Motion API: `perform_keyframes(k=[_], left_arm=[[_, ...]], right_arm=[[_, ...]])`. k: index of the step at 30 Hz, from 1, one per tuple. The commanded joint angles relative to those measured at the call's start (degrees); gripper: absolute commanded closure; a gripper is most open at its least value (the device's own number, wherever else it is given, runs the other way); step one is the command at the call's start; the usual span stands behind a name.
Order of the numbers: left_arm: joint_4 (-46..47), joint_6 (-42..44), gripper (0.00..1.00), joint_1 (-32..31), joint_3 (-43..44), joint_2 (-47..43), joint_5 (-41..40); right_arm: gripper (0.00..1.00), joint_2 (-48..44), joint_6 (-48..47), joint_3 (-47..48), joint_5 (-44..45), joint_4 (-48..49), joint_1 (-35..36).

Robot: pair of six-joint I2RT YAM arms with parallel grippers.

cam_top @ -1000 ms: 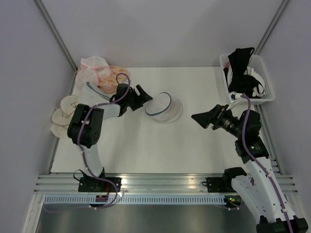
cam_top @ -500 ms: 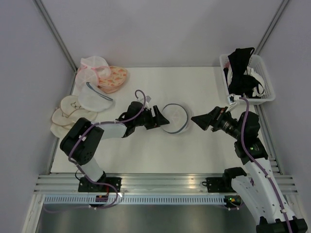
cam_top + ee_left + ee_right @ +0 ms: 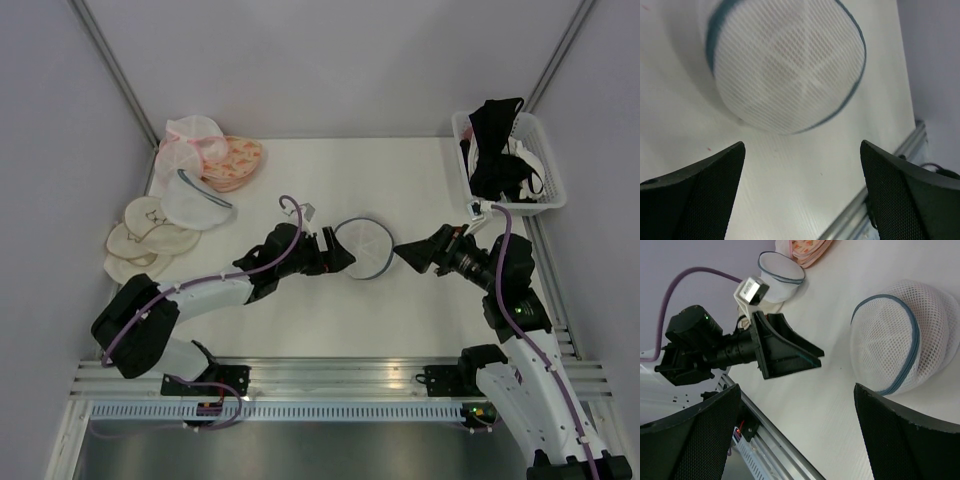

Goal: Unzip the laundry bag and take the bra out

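Laundry bag (image 3: 362, 248) is hemmed in sideways. The left gripper (image 3: 336, 252) is just left of it and the right gripper (image 3: 408, 250) just right of it, both spread wide, neither touching as far as I can tell. Beyond the bag, and nearer me, I've got bare table (image 3: 400, 180) to pass over. The basket (image 3: 552, 180) sits well off to its far right, the pile of pouches (image 3: 195, 170) well to its far left.

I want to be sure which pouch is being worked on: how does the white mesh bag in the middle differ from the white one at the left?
The laundry bag lies alone in the middle; the left white pouch lies against the cream pads. The laundry bag looks domed and full; the left white pouch looks flatter. Both are white mesh with a dark rim.
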Motion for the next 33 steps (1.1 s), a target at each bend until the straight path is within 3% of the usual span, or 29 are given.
perform_keyframes(k=[1, 4, 9, 10, 18, 23, 26, 27, 29, 30, 32, 33], left_arm=[[-7.96, 10.18, 0.00, 1.73, 5.23, -0.53, -15.75], [-7.63, 10.46, 0.00, 5.85, 7.08, 3.07, -13.16], [-2.19, 12.22, 0.00, 7.27, 8.93, 10.89, -10.69], [-0.61, 12.13, 0.02, 7.79, 8.93, 11.77, -7.20], [22.58, 6.78, 0.08, 8.24, 3.59, 17.84, 10.90], [30.68, 3.08, 0.15, 8.50, 2.60, 23.02, 17.52], [34.11, 0.63, 0.27, 8.50, 3.30, 27.33, 20.25], [36.12, -0.43, 0.39, 8.59, 3.40, 28.12, 21.12], [37.63, -1.40, 0.51, 8.59, 3.75, 30.14, 22.01], [38.33, -2.45, 0.63, 8.59, 3.83, 30.50, 22.71], [40.09, -3.25, 0.73, 8.59, 4.01, 30.94, 23.59], [40.36, -4.12, 0.83, 8.50, 4.27, 30.86, 24.11]], right_arm=[[0.02, -0.88, -1.26, 0.17, 0.32, -1.75, 0.19], [0.02, -1.32, -1.17, 0.17, 0.41, -2.02, 0.19], [0.02, -1.93, -1.17, 0.17, 0.41, -2.54, 0.19], [0.02, -1.94, -1.34, 0.26, 0.41, -2.98, 0.19], [0.02, -2.11, -2.58, 0.17, 1.20, -4.65, 0.19], [0.02, -1.50, -2.75, 0.17, 1.29, -4.65, 0.27], [0.02, -1.41, -3.01, 0.08, 1.47, -5.00, 0.19], [0.02, -1.50, -3.10, 0.08, 1.64, -5.35, 0.19], [0.02, -1.85, -3.10, -0.09, 2.08, -5.71, 0.19], [0.02, -2.02, -3.28, -0.18, 2.17, -5.97, 0.19], [0.02, -2.28, -3.10, -0.36, 2.78, -6.50, 0.19], [0.02, -2.37, -3.28, -0.45, 2.79, -6.59, 0.19]])
